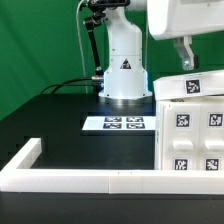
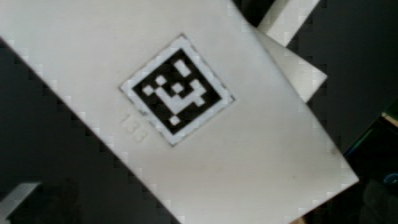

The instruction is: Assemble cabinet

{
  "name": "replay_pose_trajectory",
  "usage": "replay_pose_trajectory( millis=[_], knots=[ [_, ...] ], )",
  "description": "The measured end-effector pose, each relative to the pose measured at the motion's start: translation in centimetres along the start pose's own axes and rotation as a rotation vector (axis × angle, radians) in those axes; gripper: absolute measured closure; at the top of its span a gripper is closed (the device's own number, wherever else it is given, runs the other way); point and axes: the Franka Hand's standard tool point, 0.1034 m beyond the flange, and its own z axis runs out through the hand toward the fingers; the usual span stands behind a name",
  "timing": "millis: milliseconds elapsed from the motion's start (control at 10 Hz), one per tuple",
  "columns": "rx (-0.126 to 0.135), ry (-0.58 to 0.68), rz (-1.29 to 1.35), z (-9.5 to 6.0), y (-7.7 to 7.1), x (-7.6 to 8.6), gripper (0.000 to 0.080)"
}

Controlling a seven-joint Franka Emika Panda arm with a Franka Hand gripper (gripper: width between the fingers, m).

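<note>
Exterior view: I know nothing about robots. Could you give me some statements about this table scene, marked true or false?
1. The table is black. True.
2. The cabinet stands at the exterior view's left. False: it stands at the right.
3. The marker board lies flat near the robot's base. True.
4. The backdrop is red. False: it is green.
5. The cabinet bears black-and-white tags. True.

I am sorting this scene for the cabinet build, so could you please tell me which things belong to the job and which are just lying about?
Part of the job:
cabinet
tagged drawer blocks

Just lying about:
marker board
white border rails
</note>
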Motion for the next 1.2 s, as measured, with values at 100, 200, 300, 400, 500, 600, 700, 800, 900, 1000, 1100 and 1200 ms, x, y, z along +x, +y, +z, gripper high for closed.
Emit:
replay_pose_trajectory(
  millis=[100, 200, 300, 400, 500, 600, 700, 800, 900, 1000, 1100, 1200],
  knots=[
    [-0.005, -0.004, -0.08, 0.0, 0.2, -0.1, 0.0003],
    [-0.011, -0.008, -0.114, 0.0, 0.3, -0.2, 0.0003],
    [-0.02, -0.014, -0.229, 0.0, 0.3, -0.2, 0.0003],
    [-0.022, -0.018, -0.31, 0.0, 0.4, -0.2, 0.0003],
    [-0.023, -0.022, -0.359, 0.0, 0.5, -0.3, 0.0003],
    [-0.03, -0.032, -0.434, 0.1, 0.7, -0.5, 0.0003],
    [-0.029, -0.035, -0.459, 0.2, 0.8, -0.6, 0.0003],
    [-0.03, -0.044, -0.509, 0.5, 0.9, -0.8, 0.0003],
    [-0.024, -0.051, -0.493, 1.0, 0.7, -1.1, 0.0003],
    [-0.019, -0.058, -0.492, 1.5, 0.6, -1.5, 0.0003],
    [-0.014, -0.064, -0.492, 1.8, 0.5, -1.9, 0.0003],
    [-0.011, -0.07, -0.49, 2.2, 0.5, -2.3, 0.0003]
  ],
)
